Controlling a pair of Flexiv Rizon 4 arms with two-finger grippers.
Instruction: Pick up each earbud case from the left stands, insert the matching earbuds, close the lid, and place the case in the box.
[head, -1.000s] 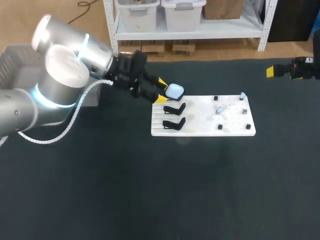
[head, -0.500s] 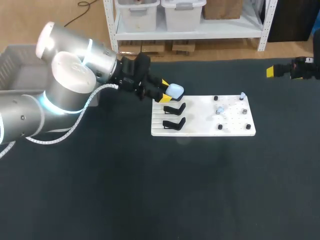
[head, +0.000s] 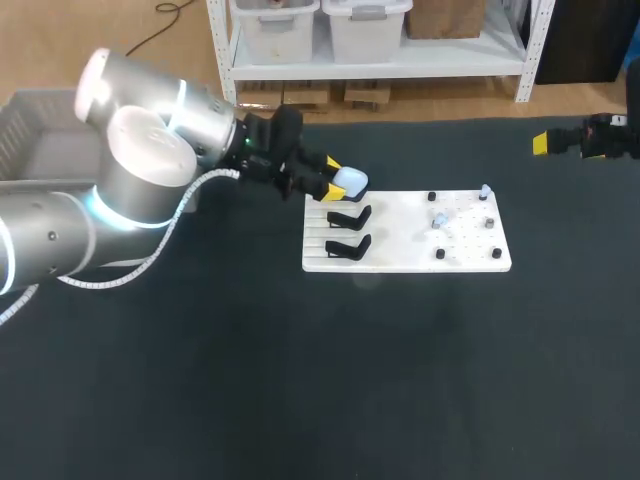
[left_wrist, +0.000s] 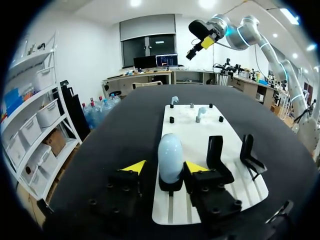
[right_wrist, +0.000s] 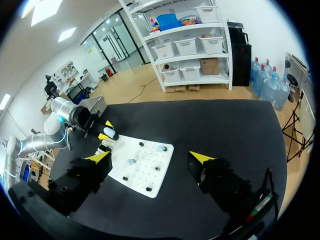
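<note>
Across the dark tabletop (head: 300, 380) my left arm (head: 130, 170) comes in from the left side, with the grey box (head: 30, 140) at the tabletop's left edge behind it. Near the middle lies a white board (head: 400, 232), its long side running left to right. My left claw (left_wrist: 165, 167) is at the board's far left corner, with its yellow fingers spread to either side of the pale blue earbud case (left_wrist: 170, 152) and a thin gap showing on each side, so it holds nothing. My right claw (right_wrist: 150, 157) hangs wide apart and empty, well away over the tabletop's far right edge. Two black stands (left_wrist: 216, 152) beside the case are bare. The case itself stands upright on its own black stand at the board's end. Smallest of all, two pale earbuds (left_wrist: 200, 112) sit on pegs at the board's other end, among a few black pegs.
</note>
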